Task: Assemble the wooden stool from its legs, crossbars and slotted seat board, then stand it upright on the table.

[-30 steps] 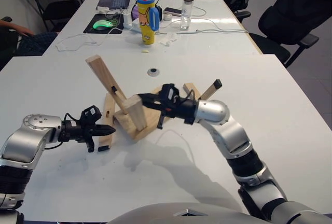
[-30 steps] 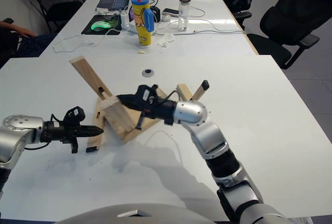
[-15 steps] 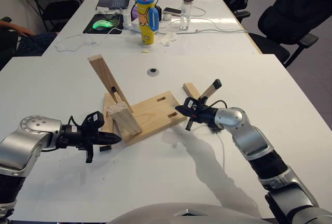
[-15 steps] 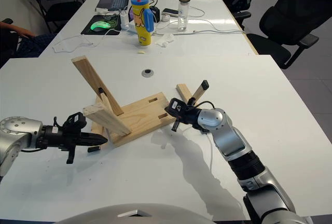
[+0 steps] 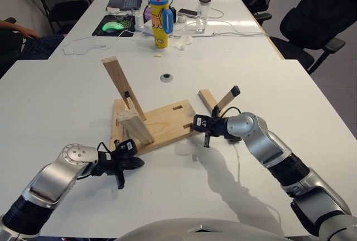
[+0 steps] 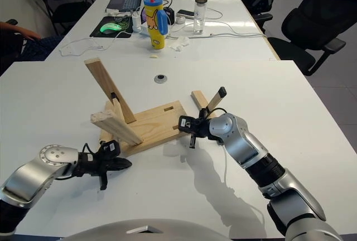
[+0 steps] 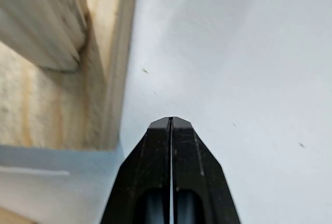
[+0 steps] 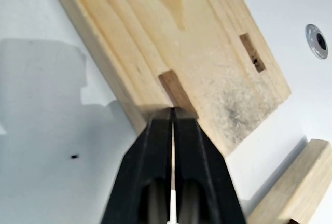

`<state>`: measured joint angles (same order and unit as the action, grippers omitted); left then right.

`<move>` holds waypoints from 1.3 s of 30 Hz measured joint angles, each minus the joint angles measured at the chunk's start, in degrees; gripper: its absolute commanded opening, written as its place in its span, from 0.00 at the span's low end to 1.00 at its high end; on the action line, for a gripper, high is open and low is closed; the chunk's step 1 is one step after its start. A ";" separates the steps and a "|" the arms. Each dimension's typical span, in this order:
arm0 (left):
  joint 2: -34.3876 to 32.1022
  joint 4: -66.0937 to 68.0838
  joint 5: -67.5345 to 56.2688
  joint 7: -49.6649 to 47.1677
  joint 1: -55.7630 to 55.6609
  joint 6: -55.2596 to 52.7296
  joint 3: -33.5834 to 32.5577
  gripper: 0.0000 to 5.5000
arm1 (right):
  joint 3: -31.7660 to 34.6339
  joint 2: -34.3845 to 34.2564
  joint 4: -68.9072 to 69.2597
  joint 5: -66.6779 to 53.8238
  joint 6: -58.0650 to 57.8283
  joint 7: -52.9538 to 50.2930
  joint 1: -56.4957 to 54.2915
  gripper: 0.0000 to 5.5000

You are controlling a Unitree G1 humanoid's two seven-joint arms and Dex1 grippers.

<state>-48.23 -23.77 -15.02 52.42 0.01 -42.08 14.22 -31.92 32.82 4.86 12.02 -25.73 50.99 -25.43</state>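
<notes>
Now that the seat board (image 5: 162, 124) has settled flat, the left gripper (image 5: 138, 161) and right gripper (image 5: 196, 123) sit at its edges, fingers together. Loose pieces (image 5: 207, 99) on the far right likely await fitting.

My head pair looks forward and down over my table (image 5: 67, 96), both eyes sharing the seat board (image 5: 164, 123) mid-scene. My left wrist camera sits close at that board's near left corner; my right wrist camera, close at its right edge
</notes>
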 measured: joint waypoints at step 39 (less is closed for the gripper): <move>25.33 41.29 19.35 -15.56 -30.91 21.29 5.15 0.00 | 5.82 -20.47 4.60 -7.45 -11.20 -12.95 6.36 0.00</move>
<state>-22.90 17.52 4.33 36.86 -30.90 -20.79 19.37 -26.11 12.35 9.46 4.57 -36.94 38.04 -19.08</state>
